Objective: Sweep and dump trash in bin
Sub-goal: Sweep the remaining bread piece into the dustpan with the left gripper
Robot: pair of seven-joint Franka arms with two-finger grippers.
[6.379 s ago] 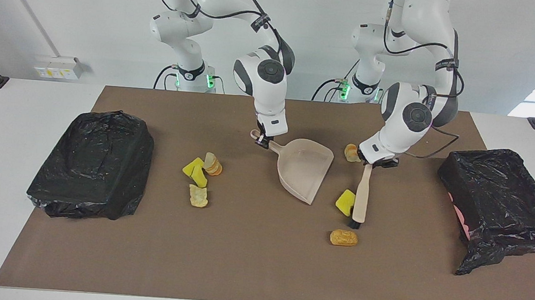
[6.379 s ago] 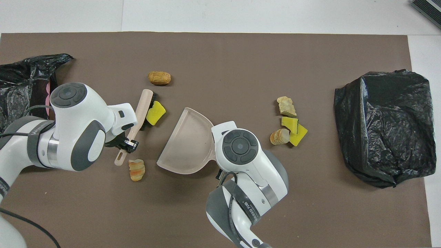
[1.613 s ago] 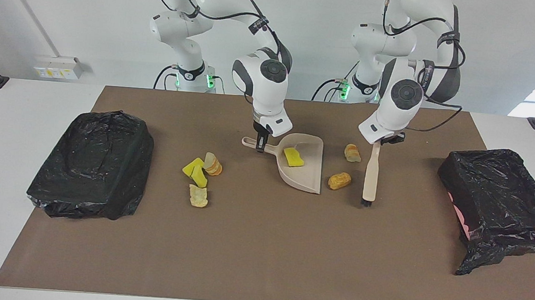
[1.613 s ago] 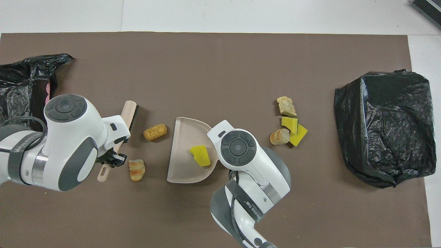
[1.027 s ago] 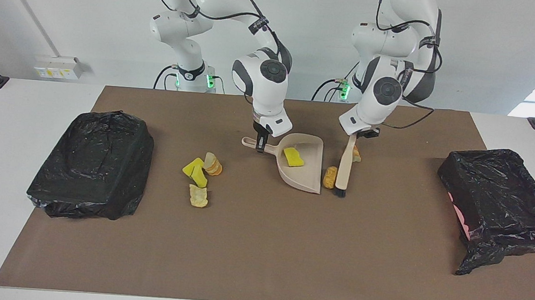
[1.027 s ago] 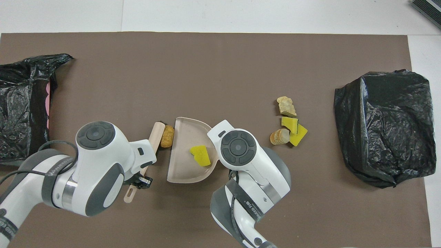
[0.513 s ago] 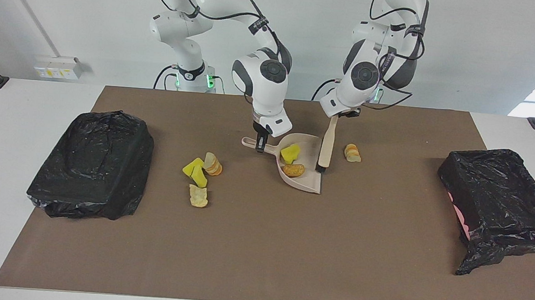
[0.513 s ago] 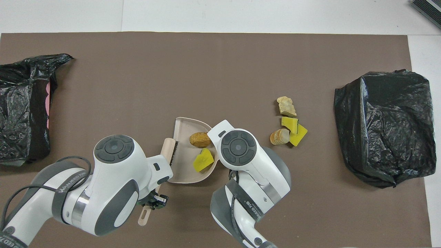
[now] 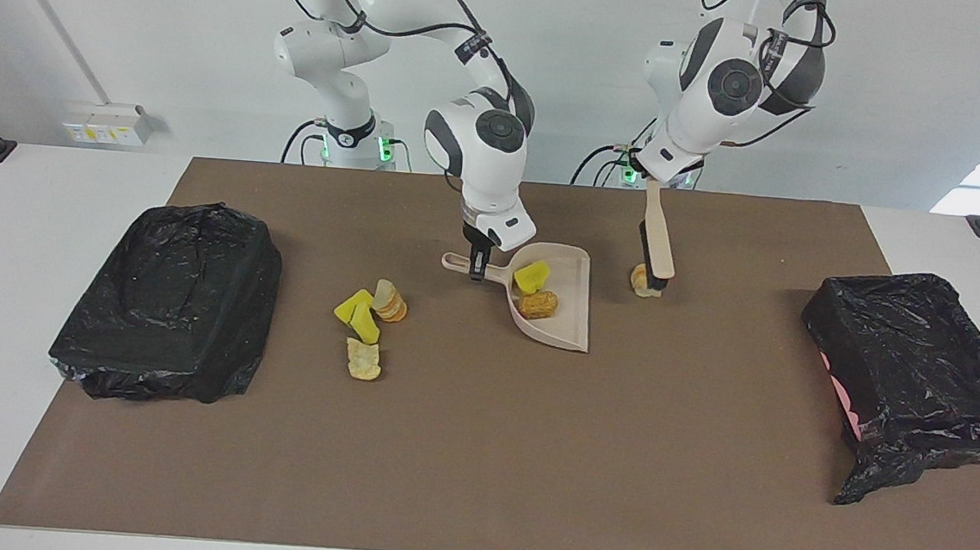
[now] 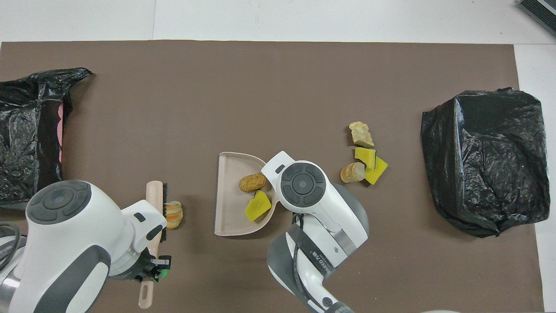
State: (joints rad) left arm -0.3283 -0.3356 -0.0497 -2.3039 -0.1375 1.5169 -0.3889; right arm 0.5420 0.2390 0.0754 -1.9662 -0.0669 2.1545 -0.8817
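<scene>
Beige plastic dustpan [image 9: 558, 307] is sitting on the brown mat [image 9: 477, 464], and the right gripper [image 9: 478, 267] is pinching its handle tight. A yellow sponge [image 9: 531, 276] and a bread lump [image 9: 538, 302] are lying inside it. The left gripper [image 9: 653, 181] is squeezing the brush [image 9: 657, 239] handle, bristles in the air above a cracker stack [image 9: 641, 280] beside the dustpan. More scraps [image 9: 366, 322] are waiting near the black bin [image 9: 169, 300] at the right arm's end.

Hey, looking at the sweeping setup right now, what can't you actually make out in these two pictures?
- Overhead view: the dustpan handle and right gripper are hidden under the right arm's wrist.
- Overhead view: the bin at the left arm's end is cut off by the edge.
- Both views: how far the brush bristles are above the cracker stack is unclear.
</scene>
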